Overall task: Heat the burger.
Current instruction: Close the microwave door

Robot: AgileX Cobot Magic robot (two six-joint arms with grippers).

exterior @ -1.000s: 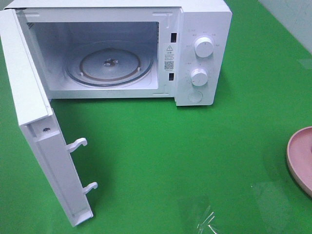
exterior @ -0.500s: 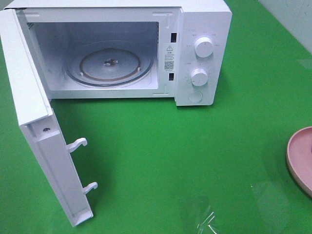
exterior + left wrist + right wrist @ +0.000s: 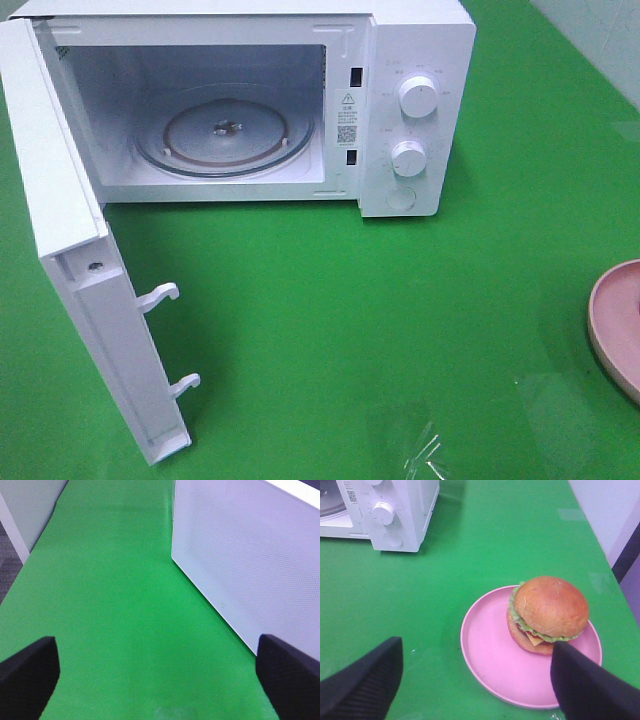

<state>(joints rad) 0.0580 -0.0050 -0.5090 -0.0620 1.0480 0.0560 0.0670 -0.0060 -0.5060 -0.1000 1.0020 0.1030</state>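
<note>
Right gripper hangs wide open with nothing in it; the burger sits at about 2 o'clock on the pink plate. Left gripper's open too, nothing held.

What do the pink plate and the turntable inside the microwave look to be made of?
Pink plate: probably matte plastic or melamine, with an even flat colour, soft sheen and thin raised rim. Turntable: looks like clear glass, since the ring beneath shows through and the edge glints. Neither can be confirmed by sight.

white microwave, green table, pink plate
</note>
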